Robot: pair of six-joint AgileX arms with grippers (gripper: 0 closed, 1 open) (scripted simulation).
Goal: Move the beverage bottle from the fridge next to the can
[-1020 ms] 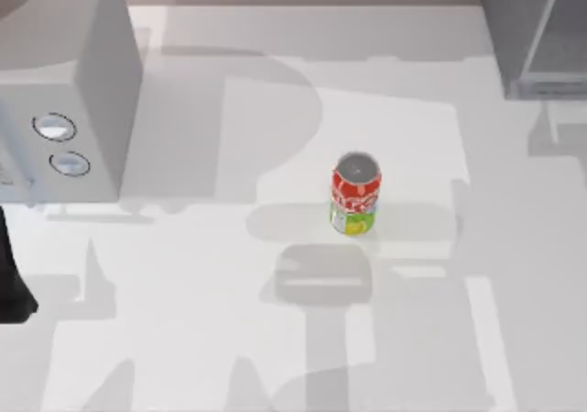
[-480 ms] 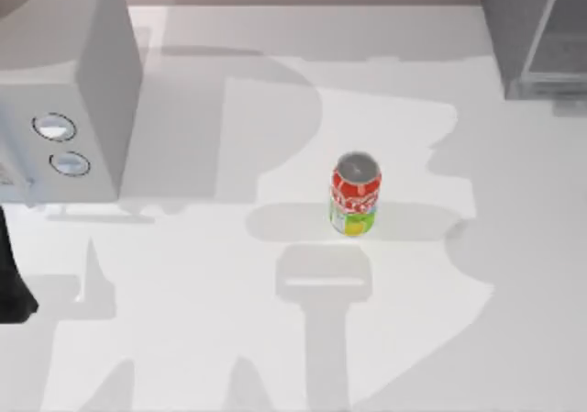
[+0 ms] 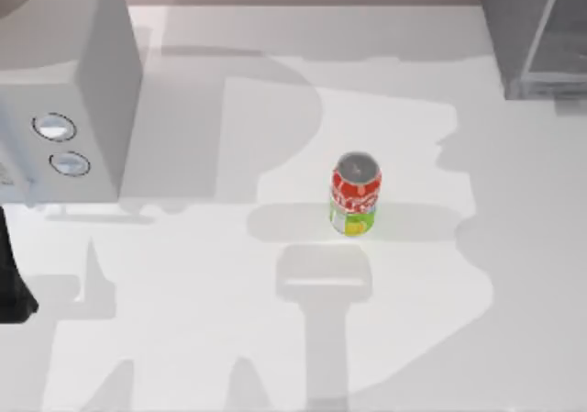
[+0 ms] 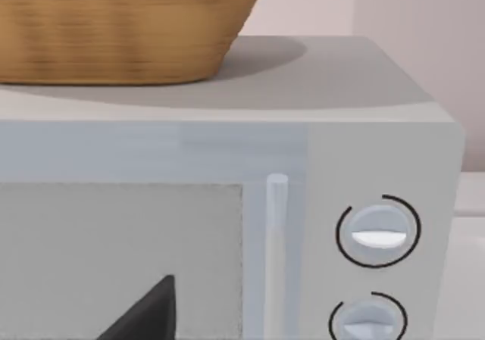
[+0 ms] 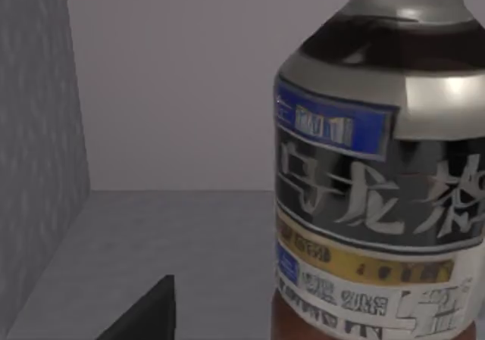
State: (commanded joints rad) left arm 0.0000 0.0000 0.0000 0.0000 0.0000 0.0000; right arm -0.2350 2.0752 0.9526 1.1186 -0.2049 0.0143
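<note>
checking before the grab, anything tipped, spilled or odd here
Nothing stands out. The can stands upright on the table, with no spill around it. The beverage bottle stands upright inside the fridge.

Top view overhead; left wrist faces microwave point(image 4: 227, 204) close; right wrist inside fridge point(image 3: 532, 27).

The small red-and-green drink can point(image 3: 355, 194) stands upright mid-table point(image 3: 202, 302). My white two-knob box point(image 3: 64, 91) sits far left, a woven basket point(image 4: 114, 26) on top. The grey glass-panelled fridge point(image 3: 532, 31) occupies the far right corner, the dark-labelled beverage bottle point(image 5: 379, 181) inside.
</note>
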